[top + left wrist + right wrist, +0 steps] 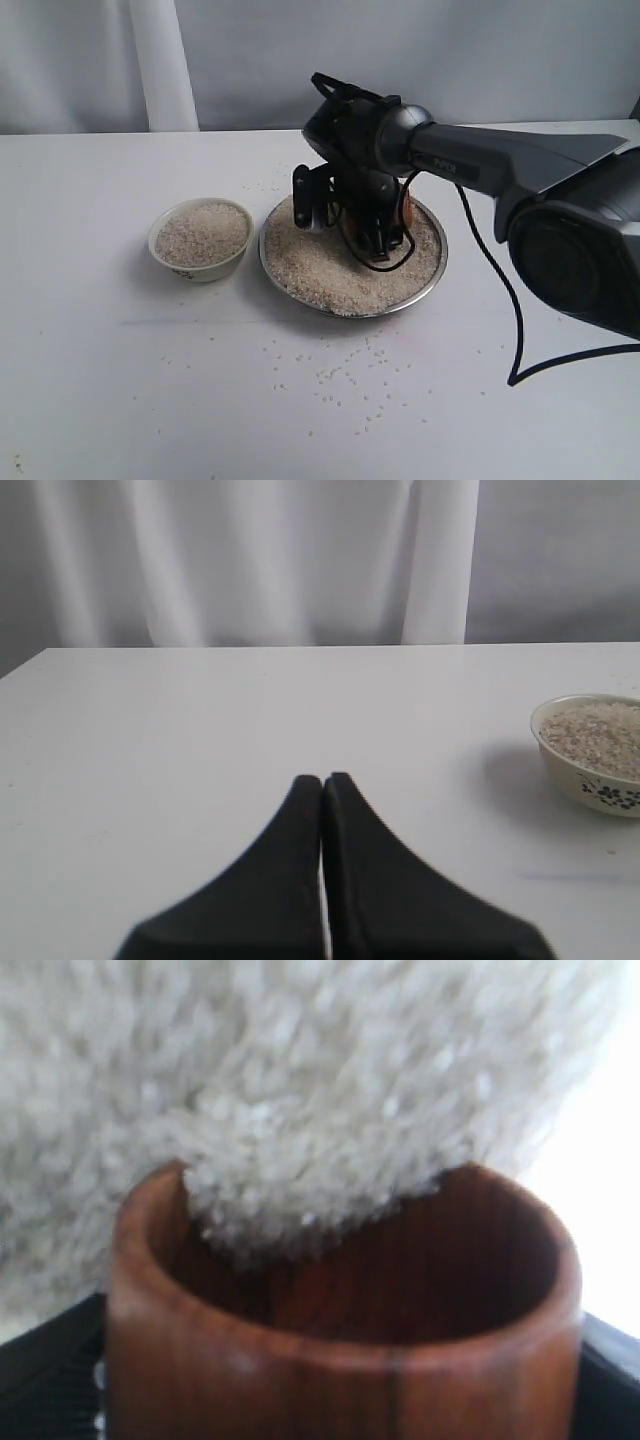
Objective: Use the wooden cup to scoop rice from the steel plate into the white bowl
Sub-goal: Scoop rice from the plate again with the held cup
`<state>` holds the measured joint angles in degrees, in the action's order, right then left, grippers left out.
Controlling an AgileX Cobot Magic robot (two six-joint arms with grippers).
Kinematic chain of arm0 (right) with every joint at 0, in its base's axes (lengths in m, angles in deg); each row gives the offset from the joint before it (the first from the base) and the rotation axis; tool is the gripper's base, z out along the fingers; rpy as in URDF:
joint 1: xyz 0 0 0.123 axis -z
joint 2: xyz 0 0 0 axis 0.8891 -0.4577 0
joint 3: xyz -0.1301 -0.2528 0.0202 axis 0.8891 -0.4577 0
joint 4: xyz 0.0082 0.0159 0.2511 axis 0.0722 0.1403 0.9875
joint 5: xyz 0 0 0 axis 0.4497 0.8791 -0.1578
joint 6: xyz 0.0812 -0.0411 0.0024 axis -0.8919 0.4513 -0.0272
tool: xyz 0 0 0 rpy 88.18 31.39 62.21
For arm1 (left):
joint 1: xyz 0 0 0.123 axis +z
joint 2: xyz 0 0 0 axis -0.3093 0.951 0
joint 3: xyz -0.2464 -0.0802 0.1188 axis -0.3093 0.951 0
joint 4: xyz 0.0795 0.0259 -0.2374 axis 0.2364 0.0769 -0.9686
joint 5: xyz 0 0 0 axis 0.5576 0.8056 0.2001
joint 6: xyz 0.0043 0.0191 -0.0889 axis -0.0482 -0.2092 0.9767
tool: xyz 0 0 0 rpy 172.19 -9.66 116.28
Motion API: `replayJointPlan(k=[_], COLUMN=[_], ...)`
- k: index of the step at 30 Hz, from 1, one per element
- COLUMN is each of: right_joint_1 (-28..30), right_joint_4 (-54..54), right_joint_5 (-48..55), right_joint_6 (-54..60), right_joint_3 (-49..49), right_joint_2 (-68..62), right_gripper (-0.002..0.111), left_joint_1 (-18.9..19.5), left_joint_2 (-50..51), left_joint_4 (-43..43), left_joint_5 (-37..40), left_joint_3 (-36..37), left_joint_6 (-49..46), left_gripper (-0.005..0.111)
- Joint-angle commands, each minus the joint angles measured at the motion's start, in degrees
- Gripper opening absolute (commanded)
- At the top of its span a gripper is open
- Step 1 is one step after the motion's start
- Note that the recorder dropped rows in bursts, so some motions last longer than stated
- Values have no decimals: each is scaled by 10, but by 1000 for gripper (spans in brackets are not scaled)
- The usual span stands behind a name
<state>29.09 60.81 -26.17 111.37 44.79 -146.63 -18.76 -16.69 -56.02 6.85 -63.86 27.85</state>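
The steel plate (432, 275) sits mid-table, heaped with rice (320, 262). My right gripper (365, 222) reaches down into it, shut on the wooden cup (404, 212), most of which is hidden behind the fingers. In the right wrist view the cup (340, 1360) fills the frame, its mouth pushed into the rice (300, 1090) with grains spilling into it. The white bowl (200, 262) stands left of the plate, filled with rice (203, 232); it also shows in the left wrist view as the bowl (592, 785). My left gripper (323, 780) is shut on nothing above bare table.
Loose grains (340, 375) lie scattered on the white table in front of the plate. A black cable (510, 300) loops from the right arm down to the table at the right. A white curtain (160, 60) hangs behind the table.
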Motion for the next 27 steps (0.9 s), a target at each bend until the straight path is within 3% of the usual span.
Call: replayJointPlan(k=[1,27], right_joint_1=[1,20], right_joint_4=[82,206], right_joint_5=[-49,-95], right_joint_6=[-5,-3], right_joint_3=[-12,-12], right_joint_2=[-26,-26], right_gripper=[0,0], left_joint_1=[-1,-1], left_joint_2=[-1,-1], left_joint_4=[0,0], left_joint_5=[-3,-3], left_joint_3=[1,1], left_joint_6=[2,2], left_gripper=[0,0])
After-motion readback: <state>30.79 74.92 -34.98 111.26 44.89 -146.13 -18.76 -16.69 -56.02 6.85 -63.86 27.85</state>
